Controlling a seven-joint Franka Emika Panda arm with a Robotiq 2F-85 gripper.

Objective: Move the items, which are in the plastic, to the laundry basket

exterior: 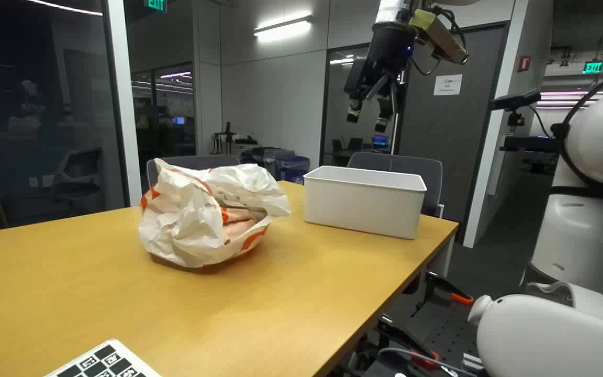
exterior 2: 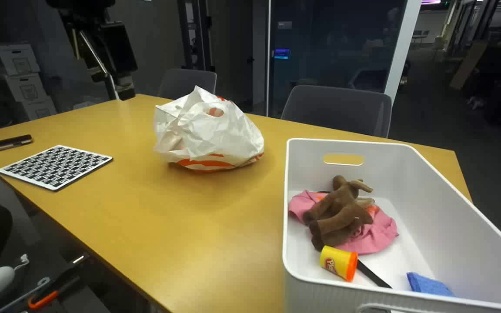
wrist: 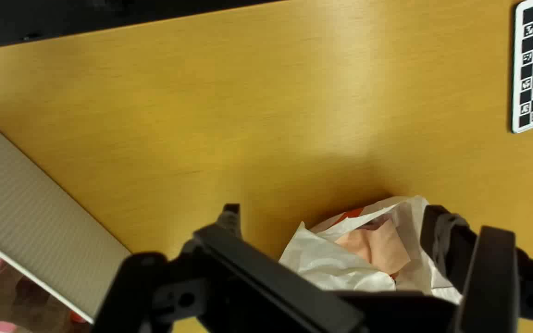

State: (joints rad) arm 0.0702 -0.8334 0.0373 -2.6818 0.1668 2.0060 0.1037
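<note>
Grey walls (exterior: 275,99) and dark glass (exterior: 34,136) stand behind the yellow table (exterior: 259,314). In an exterior view the pincer (exterior: 368,118) hangs at upper right of the frame, its fingers apart, holding nothing. The step in hand seems to be reaching for the cloth (wrist: 380,247). I would centre over the mouth of the bag (exterior: 189,225), come down slowly and pinch the cloth alone, for nipping the bag as well could drag it along; then lift well clear before crossing to the bin (exterior: 361,209), right of centre in that frame. The cloth lies inside the bag, in the lower right of the wrist view: pale peach, matt, creased into two flat folds, probably limp. Crumpled white sides hide the rest of it.
</note>
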